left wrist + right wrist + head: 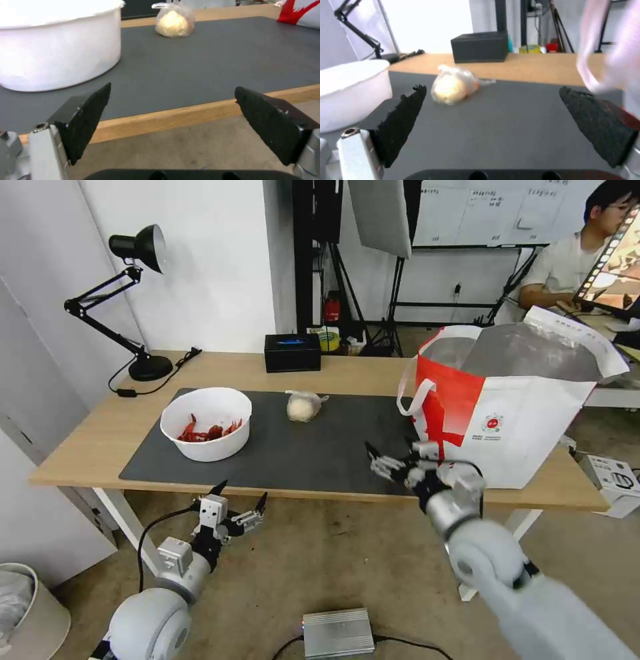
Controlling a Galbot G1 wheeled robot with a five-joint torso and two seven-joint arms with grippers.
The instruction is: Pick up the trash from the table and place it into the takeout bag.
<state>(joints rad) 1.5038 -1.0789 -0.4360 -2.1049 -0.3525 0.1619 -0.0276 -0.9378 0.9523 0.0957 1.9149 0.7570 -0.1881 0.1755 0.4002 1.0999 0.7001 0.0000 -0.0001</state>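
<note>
One round red logo [492, 424] marks the takeout bag [533, 427]

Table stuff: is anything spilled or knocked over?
Nothing stands out. The bowl sits upright with its red shells inside, the knotted bag lies closed on the mat, and the takeout bag stands open.

I see even, bright room light with soft, faint shadows. The bowl [56, 45] glares nearly blown-out white in my left wrist view. In my right wrist view the takeout bag [613, 50] smears into pale blur, and the far background is soft.
</note>
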